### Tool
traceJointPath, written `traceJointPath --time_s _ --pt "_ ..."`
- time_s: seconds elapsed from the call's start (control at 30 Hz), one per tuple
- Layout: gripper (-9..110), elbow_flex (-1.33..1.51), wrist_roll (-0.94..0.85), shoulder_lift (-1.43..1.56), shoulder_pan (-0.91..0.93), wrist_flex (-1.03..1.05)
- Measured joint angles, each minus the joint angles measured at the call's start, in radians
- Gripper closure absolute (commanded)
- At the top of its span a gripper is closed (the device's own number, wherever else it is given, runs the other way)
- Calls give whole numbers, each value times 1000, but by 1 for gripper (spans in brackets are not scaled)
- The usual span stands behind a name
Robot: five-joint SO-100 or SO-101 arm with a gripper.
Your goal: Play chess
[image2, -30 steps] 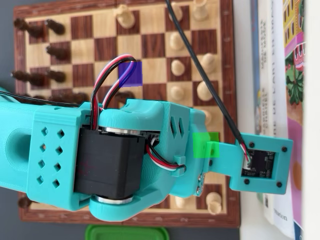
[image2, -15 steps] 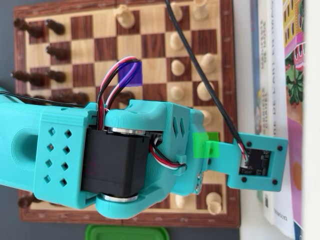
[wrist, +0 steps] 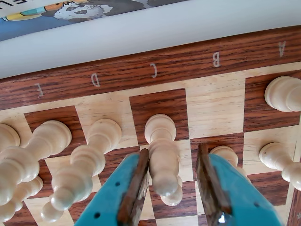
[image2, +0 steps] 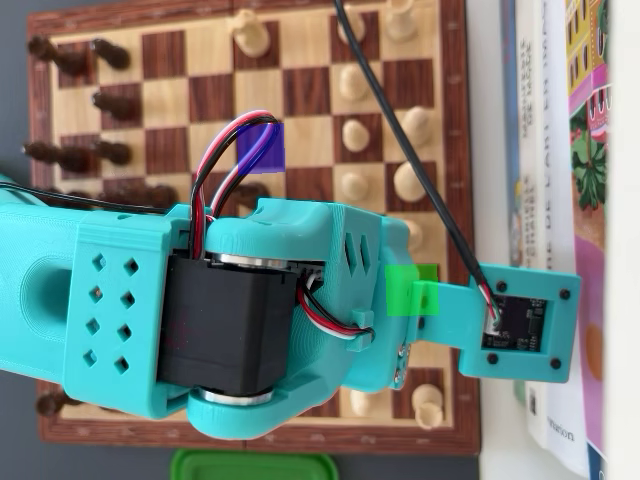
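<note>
One white piece (wrist: 163,160) between gripper (wrist: 175,188) fingers, unclamped.

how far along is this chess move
Done: the arm is over the white side of the board, and the open pincer straddles a white piece in the C file. In hand: opening around it; the fingers do not look clamped yet. Left: grip, lift, carry and set it down. The overhead view shows purple and green marked squares, possibly the target and the start.

Dark grey tabletop (image2: 15,420) at left, illustrated books (image2: 575,150) along the right, soft even daylight.
</note>
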Motion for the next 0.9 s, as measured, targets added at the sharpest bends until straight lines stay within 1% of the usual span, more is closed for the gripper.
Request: traceJointPath --time_s 0.73,0.9 --pt "86 -2 0 20 -6 0" --pt "86 92 0 121 -6 0"
